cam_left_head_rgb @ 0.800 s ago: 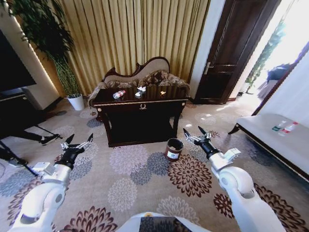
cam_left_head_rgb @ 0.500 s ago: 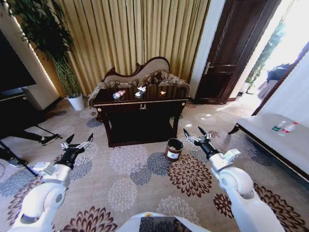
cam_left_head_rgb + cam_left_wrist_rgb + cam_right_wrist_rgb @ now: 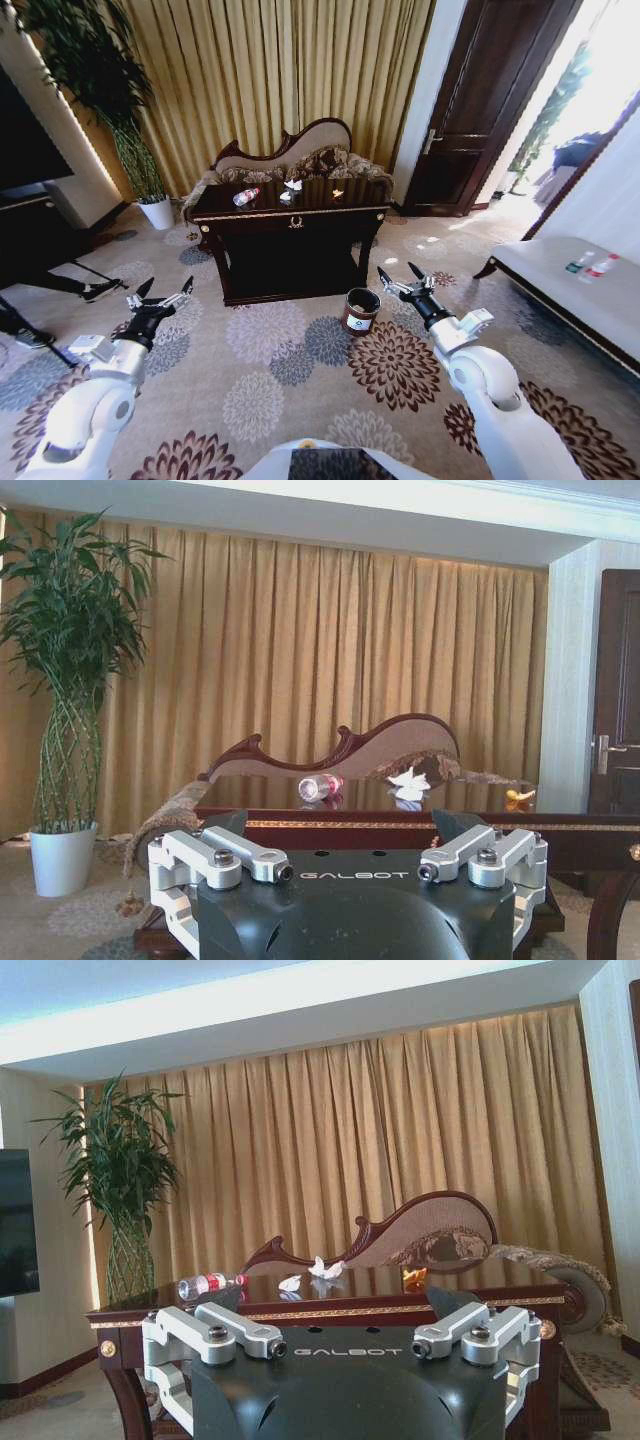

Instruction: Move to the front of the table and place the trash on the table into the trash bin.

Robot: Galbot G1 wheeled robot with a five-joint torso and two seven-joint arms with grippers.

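Observation:
The dark glossy table (image 3: 290,237) stands ahead across the flowered carpet. On its top lie a clear bottle with a red label (image 3: 246,196), white paper wads (image 3: 291,188) and a small scrap (image 3: 337,193). The round reddish-brown trash bin (image 3: 360,309) sits on the floor by the table's front right leg. My left gripper (image 3: 167,285) hovers open and empty at the lower left. My right gripper (image 3: 397,270) is open and empty just right of the bin. Both wrist views look over open fingers at the bottle (image 3: 320,787) (image 3: 208,1284) and paper wads (image 3: 408,779) (image 3: 325,1268).
A carved sofa (image 3: 300,150) stands behind the table against gold curtains. A potted plant (image 3: 157,210) is at the back left, a dark door (image 3: 470,120) at the back right. A white bench (image 3: 575,295) lies to the right. A person's legs (image 3: 60,283) are at the left edge.
Almost nothing differs. My right arm has drifted a touch to the left in the picture; the table, trash and bin keep their places.

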